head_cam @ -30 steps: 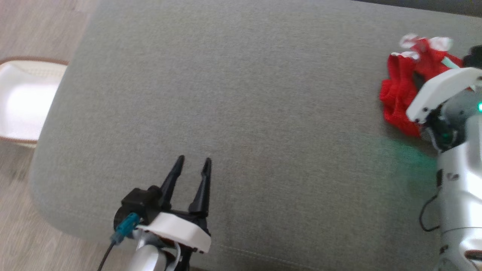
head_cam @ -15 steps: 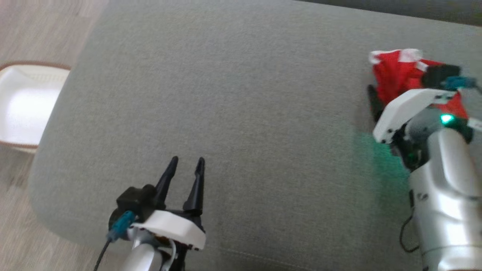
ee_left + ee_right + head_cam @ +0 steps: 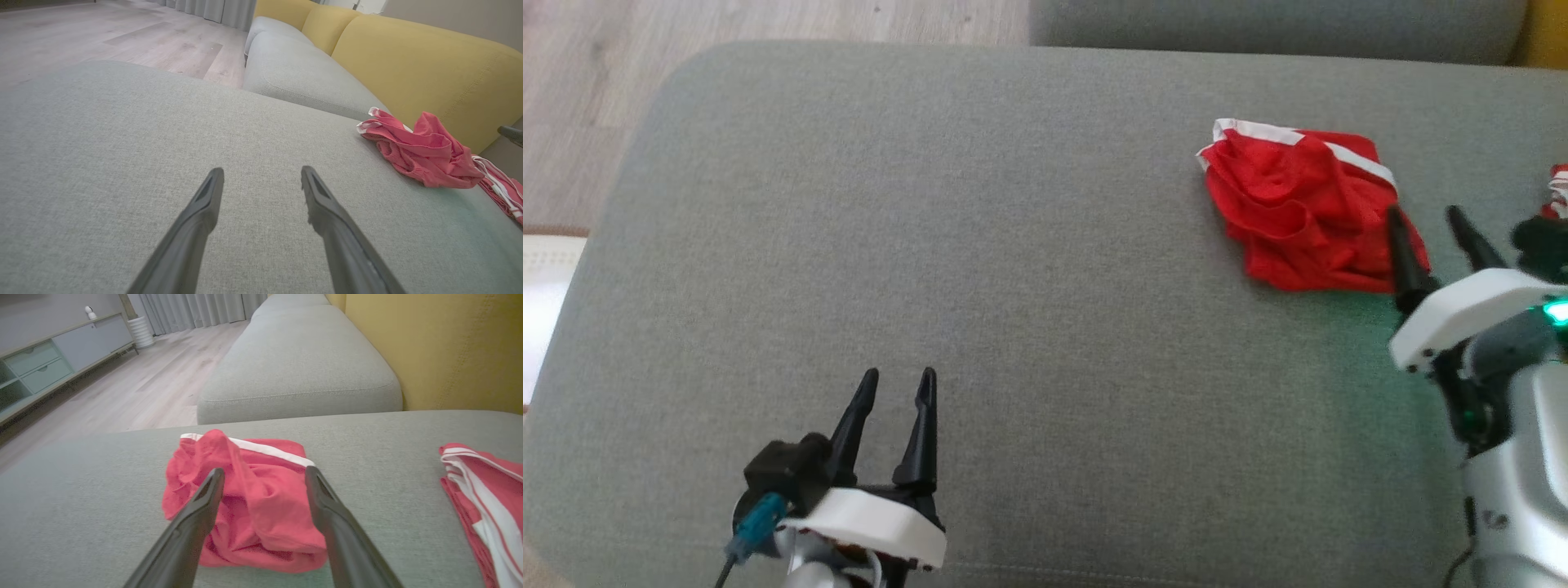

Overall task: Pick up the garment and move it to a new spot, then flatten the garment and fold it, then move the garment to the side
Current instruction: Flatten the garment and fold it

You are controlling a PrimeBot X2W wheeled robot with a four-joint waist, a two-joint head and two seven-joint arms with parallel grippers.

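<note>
Letting go is the change: our right gripper (image 3: 1423, 214), pinched shut in the red cloth a second ago, is now standing with its fingers spread. The head camera is turning too, so the whole scene is sitting differently in frame.

We are working over the grey sofa cushion (image 3: 1013, 286), with the yellow backrest (image 3: 408, 61) running behind it. The garment (image 3: 1298, 212), red with a white trim, is lying crumpled on the cushion at about 2 o'clock in the head view, held by neither tool. The right fingers are framing its near edge, though we cannot tell whether they are touching it. A second red piece with white stripes (image 3: 482, 490) is resting apart from it at 3 o'clock. Our left gripper (image 3: 898, 374) is hovering wide open at 7 o'clock, well apart from the cloth.

Flattening looks to be the step in hand. We are judging that both tools should be taking the white-trimmed edge at two separated points and drawing it outward, low over the cushion and clear of the striped piece.
</note>
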